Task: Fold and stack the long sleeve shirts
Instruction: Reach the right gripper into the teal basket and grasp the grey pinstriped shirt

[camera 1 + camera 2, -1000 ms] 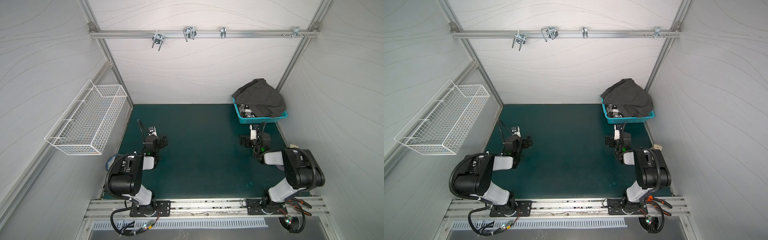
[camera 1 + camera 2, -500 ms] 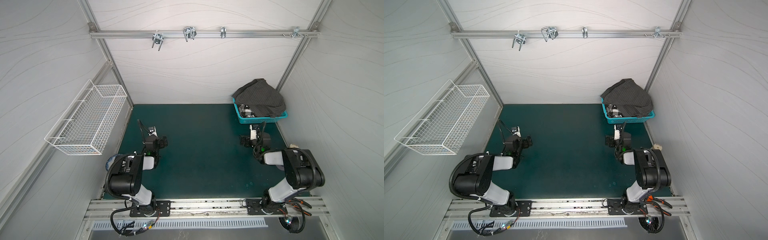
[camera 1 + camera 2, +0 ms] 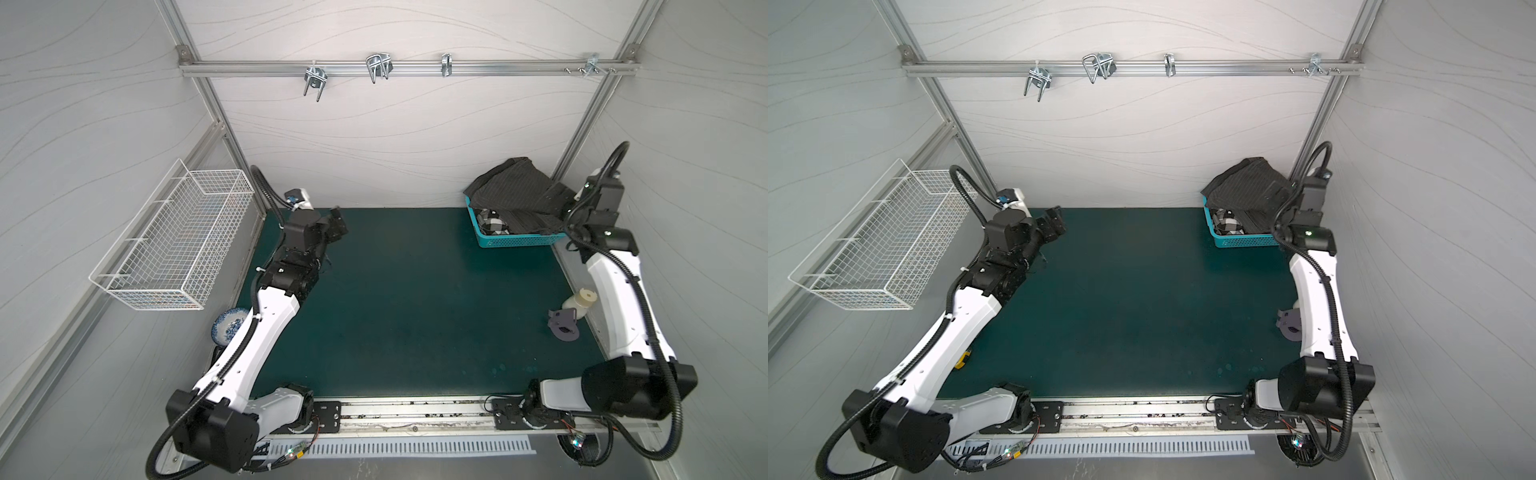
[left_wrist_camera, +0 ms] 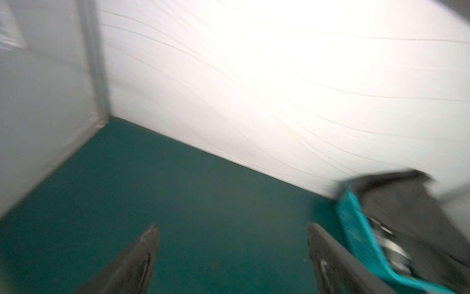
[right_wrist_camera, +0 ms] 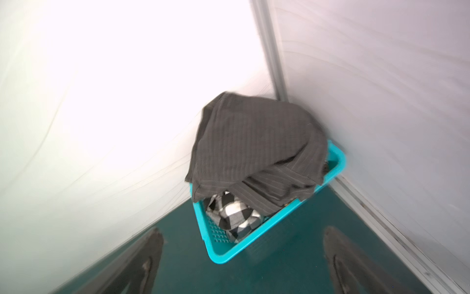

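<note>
Left claw (image 4: pixel 231 226), right claw (image 5: pixel 242 229) wide, seemingly empty.

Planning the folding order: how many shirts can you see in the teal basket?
2. A charcoal pinstriped shirt draped over the teal basket, and a black-and-white checked shirt under it inside the basket. More may be hidden beneath.

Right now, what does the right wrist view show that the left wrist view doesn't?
Right wrist only: the open right gripper, and the black-and-white checked shirt showing clearly beneath the grey pinstriped shirt. Left wrist only: the open left gripper and the left rear corner post. Both: the teal basket, that grey shirt, the green mat.
</note>
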Motion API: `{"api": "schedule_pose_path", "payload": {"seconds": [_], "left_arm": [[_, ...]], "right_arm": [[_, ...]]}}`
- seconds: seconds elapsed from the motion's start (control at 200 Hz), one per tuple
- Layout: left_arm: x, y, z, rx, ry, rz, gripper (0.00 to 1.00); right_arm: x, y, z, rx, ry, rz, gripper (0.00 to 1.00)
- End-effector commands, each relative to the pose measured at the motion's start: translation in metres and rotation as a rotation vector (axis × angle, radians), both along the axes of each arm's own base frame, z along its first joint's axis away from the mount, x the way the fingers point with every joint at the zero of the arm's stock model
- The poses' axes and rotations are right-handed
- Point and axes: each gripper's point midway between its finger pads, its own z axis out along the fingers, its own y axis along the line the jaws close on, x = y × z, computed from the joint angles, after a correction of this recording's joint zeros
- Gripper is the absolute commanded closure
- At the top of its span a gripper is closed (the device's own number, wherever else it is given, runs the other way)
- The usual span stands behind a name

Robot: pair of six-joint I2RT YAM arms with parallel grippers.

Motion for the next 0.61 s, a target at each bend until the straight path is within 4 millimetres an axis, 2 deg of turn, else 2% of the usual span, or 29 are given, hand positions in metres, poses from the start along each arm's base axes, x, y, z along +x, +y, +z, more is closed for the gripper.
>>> {"api": "schedule_pose_path", "payload": {"seconds": [0.0,0.08,0.175,0.38,0.435,0.6], "left_arm": [[-0.025,-0.054,-0.094,-0.001,0.352,-0.154,0.1],[-0.032,-0.076,-0.114,0.085,0.403,-0.213,0.1],[-0.032,-0.089,-0.135,0.106,0.447,-0.255,0.11],[-0.018,-0.101,-0.156,0.146,0.463,-0.302,0.13],[-0.019,-0.104,-0.163,0.146,0.488,-0.309,0.15],[-0.023,-0.106,-0.178,0.115,0.527,-0.31,0.16]], "right_arm": [[0.007,0.013,-0.106,0.086,0.449,0.051,0.01],[0.034,0.012,-0.118,0.082,0.481,0.092,0.05],[0.068,0.019,-0.13,0.093,0.47,0.162,0.09],[0.128,0.013,-0.17,0.097,0.449,0.169,0.13],[0.144,0.013,-0.185,0.112,0.45,0.168,0.14],[0.183,0.004,-0.208,0.215,0.374,0.148,0.14]]}}
